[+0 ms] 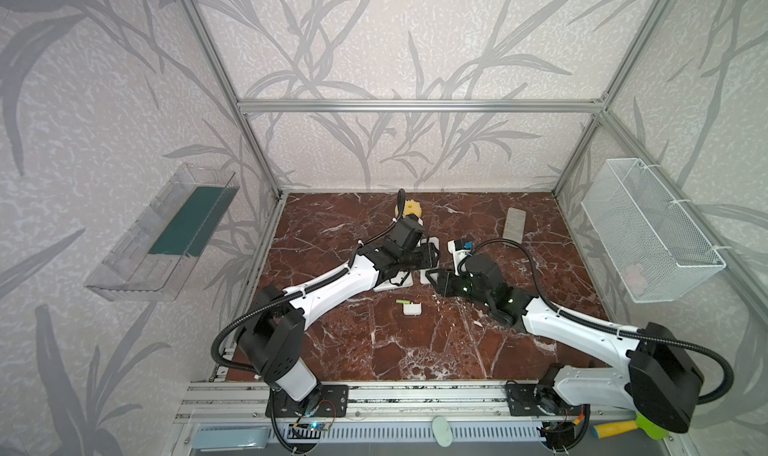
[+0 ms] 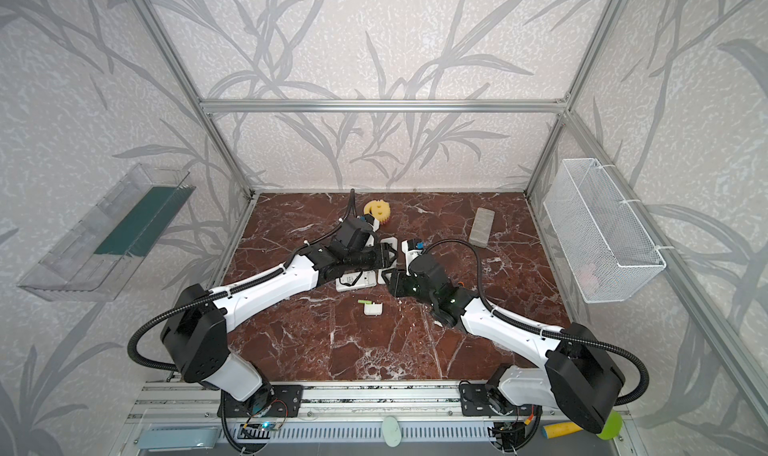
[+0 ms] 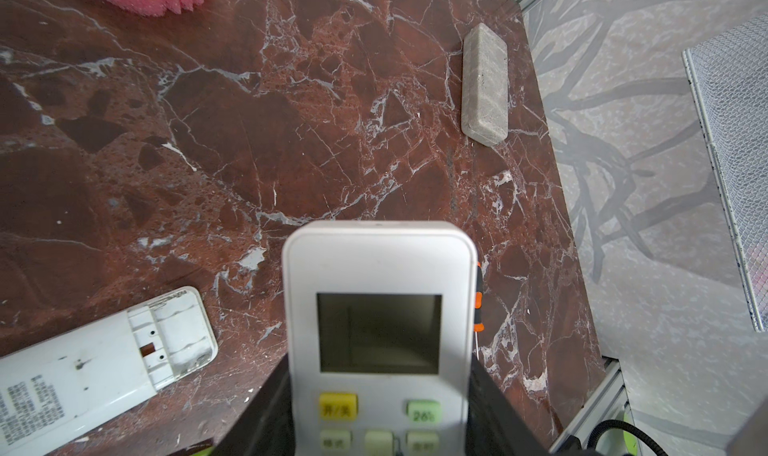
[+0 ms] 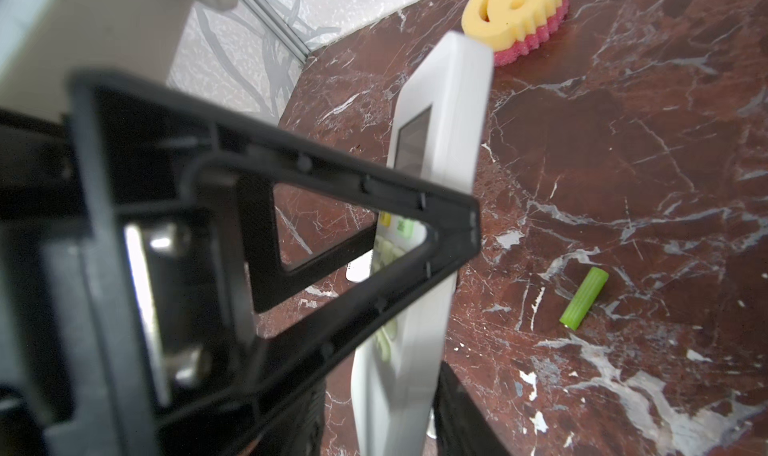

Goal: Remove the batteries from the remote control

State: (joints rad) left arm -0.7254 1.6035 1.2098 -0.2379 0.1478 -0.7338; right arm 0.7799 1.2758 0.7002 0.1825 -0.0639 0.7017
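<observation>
Both top views look steeply down from high at the front onto the whole marble surface (image 1: 374, 350). The left wrist camera sits close over a white remote (image 3: 380, 333); the right wrist camera sees that remote edge-on, very near.

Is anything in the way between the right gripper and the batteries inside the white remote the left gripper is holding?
Yes. The white remote with the grey screen is held up in the left gripper, and its own body hides any batteries; the compartment side isn't visible.
</observation>
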